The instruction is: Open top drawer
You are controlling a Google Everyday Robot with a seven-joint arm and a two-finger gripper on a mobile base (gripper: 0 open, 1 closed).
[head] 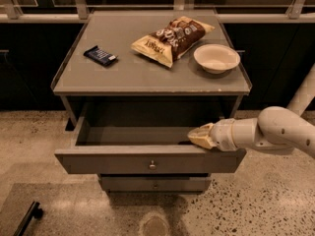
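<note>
Off the table's front-left corner we see a dark bar-shaped object (27, 219) on the floor. On the table (123, 80), toward its left edge, lies a small dark wrapped snack bar (100, 55). Near the middle, toward the back edge, a brown and yellow chip bag (172, 39) lies flat. Just beside it on the right, short of the right edge, stands a pale bowl (216, 58). Under the table's front edge the top drawer (98, 162) stands pulled out, its round knob (152, 164) at the centre of the front panel. Below it a narrower drawer front (123, 183) sits closed. The gripper (201, 135) rests on the upper edge of the top drawer's front panel, toward the front-right corner; it is pressed together. The white arm (275, 132) reaches in from the right.
</note>
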